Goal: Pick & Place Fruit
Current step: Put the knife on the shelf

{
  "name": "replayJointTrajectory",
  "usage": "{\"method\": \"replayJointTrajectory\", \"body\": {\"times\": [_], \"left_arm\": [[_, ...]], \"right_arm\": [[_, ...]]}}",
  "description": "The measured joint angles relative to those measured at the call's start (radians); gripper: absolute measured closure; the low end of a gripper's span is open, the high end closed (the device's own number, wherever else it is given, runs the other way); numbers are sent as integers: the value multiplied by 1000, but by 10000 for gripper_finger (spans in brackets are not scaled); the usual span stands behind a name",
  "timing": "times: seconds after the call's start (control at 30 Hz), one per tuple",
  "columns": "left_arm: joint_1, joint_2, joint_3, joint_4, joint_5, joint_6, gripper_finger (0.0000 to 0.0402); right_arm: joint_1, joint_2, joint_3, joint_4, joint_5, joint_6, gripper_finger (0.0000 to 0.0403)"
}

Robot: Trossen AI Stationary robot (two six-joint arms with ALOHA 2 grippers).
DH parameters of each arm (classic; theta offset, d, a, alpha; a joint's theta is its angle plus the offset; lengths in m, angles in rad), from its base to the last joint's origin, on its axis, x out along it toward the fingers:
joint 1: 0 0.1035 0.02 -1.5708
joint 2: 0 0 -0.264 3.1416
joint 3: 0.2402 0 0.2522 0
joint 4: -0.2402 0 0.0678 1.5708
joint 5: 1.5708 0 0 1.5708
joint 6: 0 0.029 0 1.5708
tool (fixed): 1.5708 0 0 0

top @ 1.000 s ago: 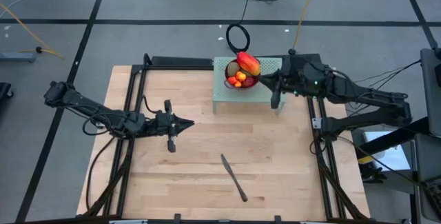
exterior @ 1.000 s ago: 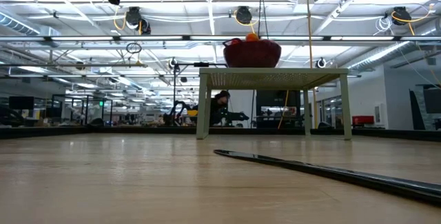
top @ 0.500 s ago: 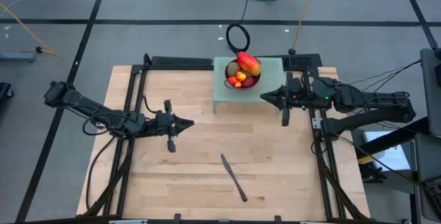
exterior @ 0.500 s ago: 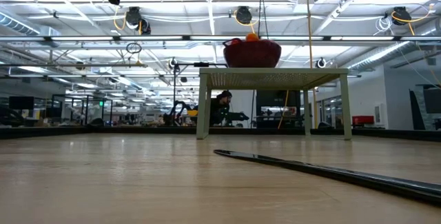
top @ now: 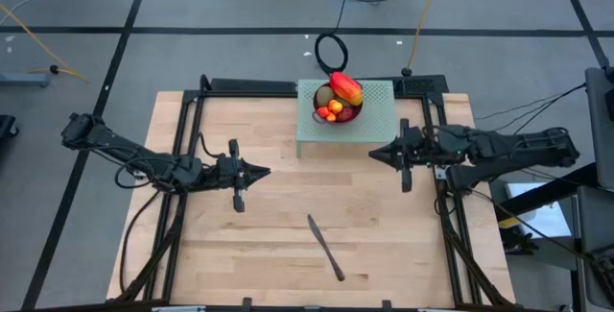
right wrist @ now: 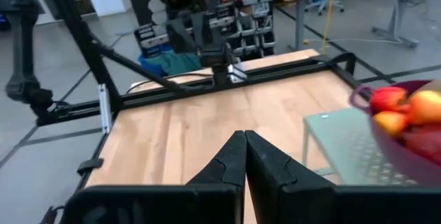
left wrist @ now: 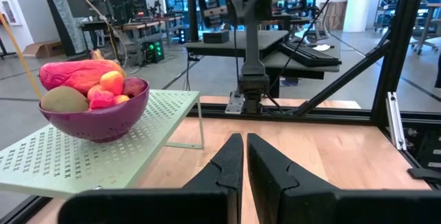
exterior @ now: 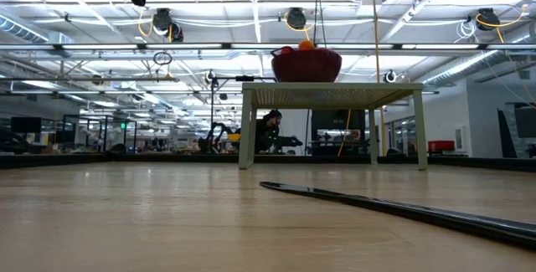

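The fruit point(top: 338, 99) lies heaped in a purple perforated bowl point(left wrist: 96, 117): a red-yellow mango point(left wrist: 76, 74), a kiwi point(left wrist: 63, 98) and small orange-red pieces point(left wrist: 110, 83). The bowl stands on a pale green perforated stand point(top: 376, 96) at the table's far middle. My left gripper point(top: 267, 171) hovers shut over the table's left middle, pointing level toward the right. My right gripper point(top: 372, 154) hovers shut in front of the stand's near right corner, pointing left. Neither holds anything.
A long dark-handled knife point(top: 325, 247) lies flat on the wood near the table's front middle. The stand's thin legs point(exterior: 246, 130) rise from the table. Black frame rails point(top: 187, 130) run along both sides of the table. Bare wood lies between the two grippers.
My right gripper has drawn away from the bowl, moving toward the table's near edge and a little right while sinking, and has swung about until it points left. It has stayed shut. The fruit and bowl have not moved.
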Motion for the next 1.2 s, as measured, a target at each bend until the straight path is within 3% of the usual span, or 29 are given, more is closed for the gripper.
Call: {"method": "replayJointTrajectory", "body": {"times": [0.27,0.87,1.0,1.2], "left_arm": [[0,0,0,0,0,9,380],[-1,0,0,29,1,12,380],[-1,0,0,28,2,12,380],[-1,0,0,28,2,12,380]], "right_arm": [[53,-7,-90,92,-28,30,403],[65,-109,-119,95,-27,55,403],[65,-132,-200,143,-28,116,403],[65,-175,-371,381,-29,158,403]]}}
